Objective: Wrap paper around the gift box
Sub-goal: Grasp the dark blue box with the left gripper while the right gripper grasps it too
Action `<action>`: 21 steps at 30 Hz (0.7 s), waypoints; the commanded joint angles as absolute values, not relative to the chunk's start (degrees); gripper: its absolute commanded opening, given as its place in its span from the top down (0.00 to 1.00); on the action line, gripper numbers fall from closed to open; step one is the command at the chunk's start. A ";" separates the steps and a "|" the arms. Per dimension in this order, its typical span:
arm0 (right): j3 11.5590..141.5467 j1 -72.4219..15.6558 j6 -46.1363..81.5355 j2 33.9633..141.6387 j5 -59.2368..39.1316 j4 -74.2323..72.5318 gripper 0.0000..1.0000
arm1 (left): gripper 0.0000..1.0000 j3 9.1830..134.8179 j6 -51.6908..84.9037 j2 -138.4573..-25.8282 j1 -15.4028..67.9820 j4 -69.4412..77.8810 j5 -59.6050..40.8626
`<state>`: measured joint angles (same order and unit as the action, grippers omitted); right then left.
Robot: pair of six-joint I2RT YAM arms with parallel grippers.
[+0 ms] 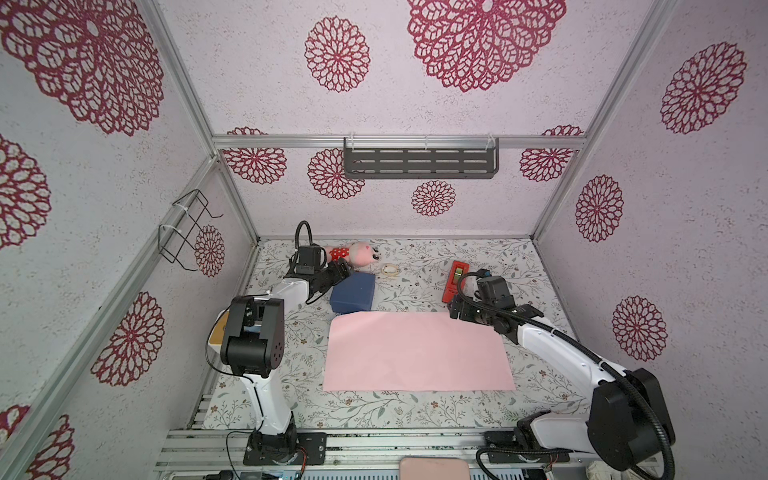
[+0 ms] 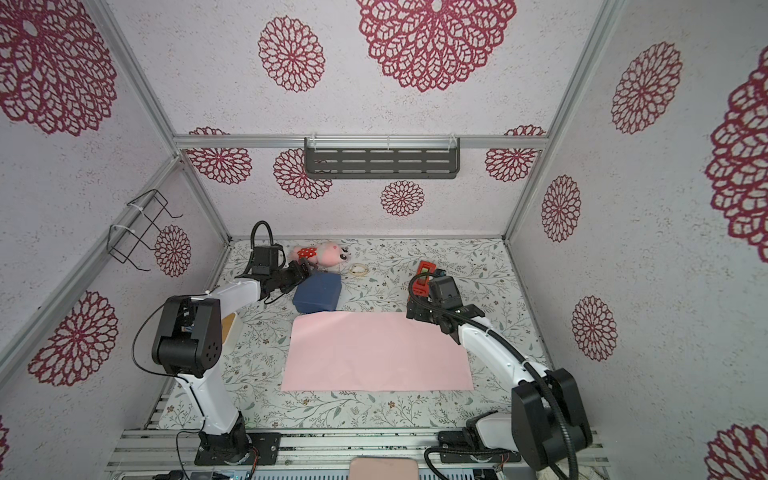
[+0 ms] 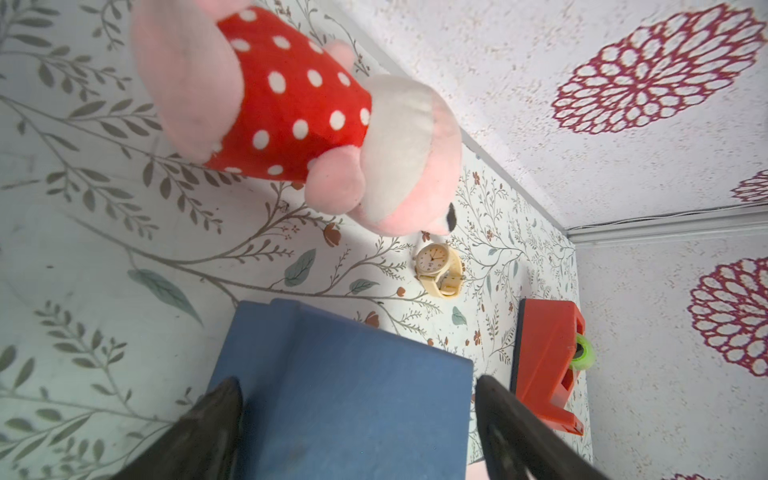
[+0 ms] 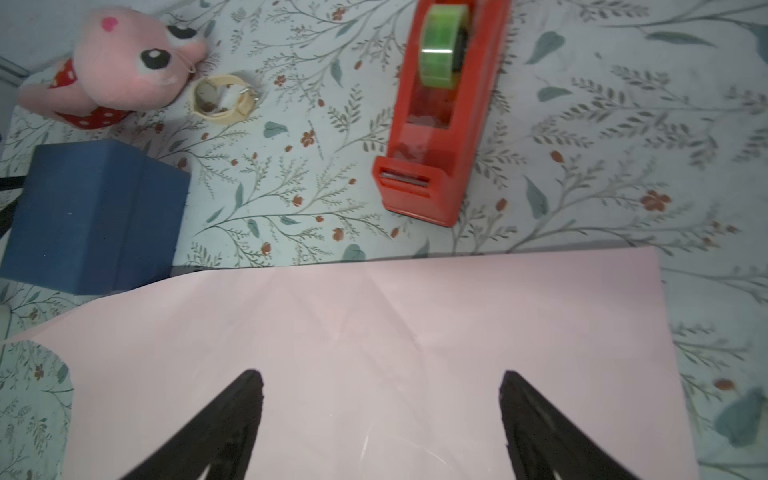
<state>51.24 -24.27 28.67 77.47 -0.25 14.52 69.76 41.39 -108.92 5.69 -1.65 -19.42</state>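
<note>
Currently the gift box (image 1: 353, 293) rests on the desk (image 1: 415, 409), unwrapped, in the upper left part of the desk surface in both top views. The paper (image 1: 415, 353) lies flat in the middle of the desk, pink face up, with faint creases. The box stands just beside the sheet's upper left corner; whether the two touch cannot be determined

The left gripper (image 1: 343, 268) is positioned at the upper left end of the box. In the left wrist view its jaws are spread wide, one on each side of the box. Contact with the box faces cannot be confirmed

The right gripper (image 4: 381, 374) hangs over the upper right corner of the paper. Its jaws are released and wide apart, with nothing between them

A pink plush toy (image 1: 357, 253) in a red dotted garment lies just above the box, near the upper edge of the desk. A cream wristwatch (image 1: 390, 270) lies to the right of the toy. A red tape dispenser (image 1: 455, 282) with a green roll stands right of centre, just above the right gripper
</note>
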 commanded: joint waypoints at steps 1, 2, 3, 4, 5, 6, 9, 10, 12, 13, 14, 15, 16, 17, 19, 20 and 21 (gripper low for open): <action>55.90 -28.21 30.36 81.11 -1.06 9.93 0.10 | 0.09 68.08 40.11 -103.53 3.97 -2.52 -15.28; 56.91 -29.49 31.22 82.63 -1.42 8.44 0.10 | 0.08 66.84 40.06 -102.49 3.34 -2.98 -15.04; 57.75 -30.57 32.48 84.10 -1.85 6.88 0.09 | 0.07 65.74 39.62 -101.85 2.88 -3.28 -15.25; 58.82 -32.16 33.98 86.12 -3.00 4.48 0.09 | 0.06 64.82 39.02 -101.40 2.51 -4.37 -16.15; 60.26 -33.79 35.45 88.50 -4.64 1.94 0.08 | 0.05 64.47 38.26 -101.07 2.21 -6.09 -18.06; 61.70 -35.04 36.72 90.66 -5.88 0.15 0.07 | 0.05 64.30 37.36 -100.99 2.01 -7.53 -19.62; 66.51 -38.13 41.62 97.73 -8.17 -5.63 0.04 | 0.02 63.16 35.49 -100.54 1.85 -8.77 -23.90; 68.01 -38.85 43.29 99.98 -8.42 -7.30 0.03 | 0.01 62.93 35.12 -100.46 1.76 -8.85 -25.10; 70.42 -39.75 46.01 103.94 -8.78 -10.50 0.02 | 0.01 63.18 34.16 -100.87 1.43 -9.84 -26.69; 71.87 -40.25 46.99 105.94 -8.72 -11.90 0.01 | 0.01 63.64 33.48 -101.28 1.37 -10.67 -27.13; 73.44 -40.71 47.76 107.85 -8.53 -12.68 0.01 | 0.01 64.25 32.67 -101.87 1.32 -11.87 -27.40; 74.76 -40.99 48.37 109.83 -8.53 -13.25 0.01 | 0.01 64.65 32.13 -102.32 1.40 -12.66 -27.98; 76.26 -41.17 49.19 111.82 -8.97 -14.17 0.01 | 0.02 64.77 31.82 -102.67 1.46 -12.97 -28.82; 77.36 -41.39 50.28 113.52 -9.55 -15.28 0.02 | 0.02 64.73 31.78 -102.83 1.46 -12.93 -29.24; 79.48 -41.56 51.94 116.84 -11.07 -17.22 0.04 | 0.03 64.69 31.76 -103.34 1.49 -12.97 -29.40; 80.62 -41.72 52.44 118.37 -11.40 -17.20 0.05 | 0.03 64.54 31.66 -103.52 1.58 -12.93 -29.31; 81.70 -41.90 52.56 119.53 -11.66 -17.18 0.06 | 0.03 64.43 31.69 -103.75 1.75 -12.67 -29.05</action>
